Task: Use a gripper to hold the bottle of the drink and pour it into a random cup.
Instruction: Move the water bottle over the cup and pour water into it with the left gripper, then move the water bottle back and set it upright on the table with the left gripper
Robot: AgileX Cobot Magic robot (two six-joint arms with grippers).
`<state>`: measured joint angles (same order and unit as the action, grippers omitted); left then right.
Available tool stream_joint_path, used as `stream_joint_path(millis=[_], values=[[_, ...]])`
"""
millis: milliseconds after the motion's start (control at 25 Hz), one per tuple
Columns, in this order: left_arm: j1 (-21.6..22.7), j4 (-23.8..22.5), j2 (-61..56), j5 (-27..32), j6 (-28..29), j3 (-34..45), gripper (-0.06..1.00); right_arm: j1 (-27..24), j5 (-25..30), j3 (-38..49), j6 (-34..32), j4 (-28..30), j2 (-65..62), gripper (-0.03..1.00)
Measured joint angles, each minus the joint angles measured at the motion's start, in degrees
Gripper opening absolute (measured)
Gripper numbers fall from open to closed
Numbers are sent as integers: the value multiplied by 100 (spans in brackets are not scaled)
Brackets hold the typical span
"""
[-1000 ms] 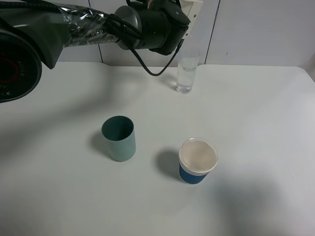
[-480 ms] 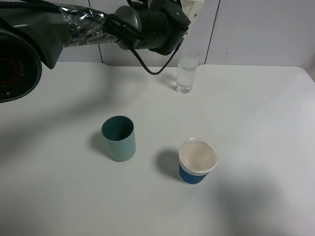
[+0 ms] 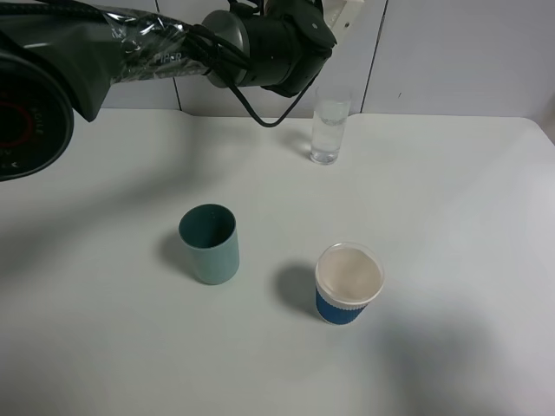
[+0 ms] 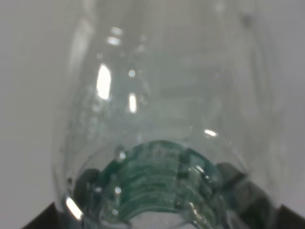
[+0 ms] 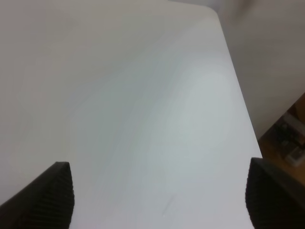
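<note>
The left gripper [image 4: 167, 217], jaws clamped on the green-labelled drink bottle [image 4: 162, 119] between them, has lifted slightly off the part-filled glass tumbler [image 3: 329, 130] beneath them, suggesting the pour is ending, while the right gripper [image 5: 159, 195] gapes wide over the table [image 5: 143, 95].

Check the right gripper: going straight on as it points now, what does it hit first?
Likely the white table itself. The right gripper, fingers wide apart, points at bare tabletop near a rounded corner. Nothing else shows in that line, though depth is unclear.
</note>
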<state>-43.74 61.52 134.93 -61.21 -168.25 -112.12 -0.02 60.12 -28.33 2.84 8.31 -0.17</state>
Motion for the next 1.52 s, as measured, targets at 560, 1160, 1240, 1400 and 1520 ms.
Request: stream_joint_path(millis=[560, 1160, 1240, 1400, 1520], values=[[0, 49, 0, 0, 0, 0, 50, 0, 0, 0, 0, 0, 0, 74], [68, 2828, -181, 734, 960, 8, 50, 0, 0, 0, 0, 0, 0, 74], [68, 3074, -360, 889, 1225, 8, 50, 0, 0, 0, 0, 0, 0, 74], [123, 3336, -826, 1143, 2515, 8, 50, 0, 0, 0, 0, 0, 0, 74], [183, 3337, -1089, 1205, 3528, 8, 50, 0, 0, 0, 0, 0, 0, 74]])
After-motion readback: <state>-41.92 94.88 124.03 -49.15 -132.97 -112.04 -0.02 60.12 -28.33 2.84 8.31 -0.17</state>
